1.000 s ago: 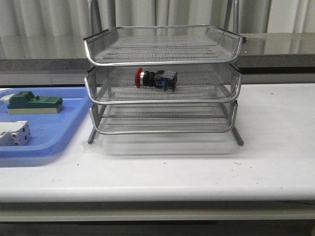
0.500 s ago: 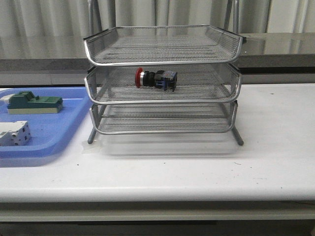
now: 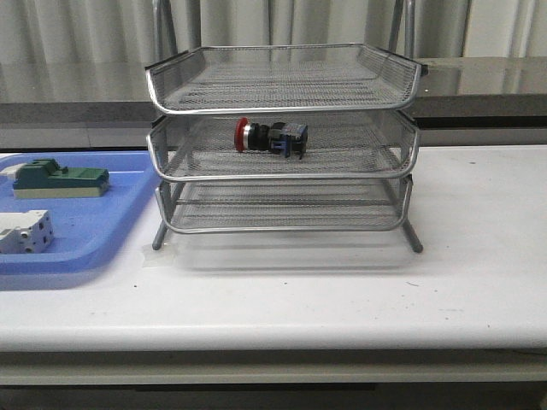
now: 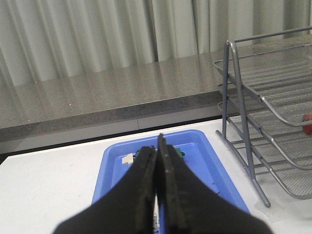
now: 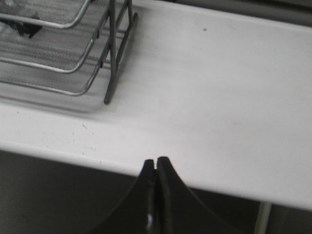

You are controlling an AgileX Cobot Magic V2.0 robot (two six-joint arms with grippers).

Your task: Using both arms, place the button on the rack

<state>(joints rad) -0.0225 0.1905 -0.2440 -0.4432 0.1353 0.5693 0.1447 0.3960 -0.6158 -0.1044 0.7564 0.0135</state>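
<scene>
The button (image 3: 270, 137), red head to the left and blue-black block to the right, lies on its side in the middle tier of the silver wire rack (image 3: 282, 175). A red edge of the button shows in the left wrist view (image 4: 307, 125), and a dark part of it shows in the right wrist view (image 5: 27, 28). The rack also shows in both wrist views (image 4: 273, 141) (image 5: 87, 58). My left gripper (image 4: 157, 146) is shut and empty above the blue tray. My right gripper (image 5: 156, 162) is shut and empty over the table's front edge. Neither arm shows in the front view.
A flat blue tray (image 3: 102, 231) left of the rack holds a green block (image 3: 60, 179) and a white terminal block (image 3: 24, 232). A grey counter and curtains stand behind the table. The white table (image 3: 461, 282) runs right of the rack.
</scene>
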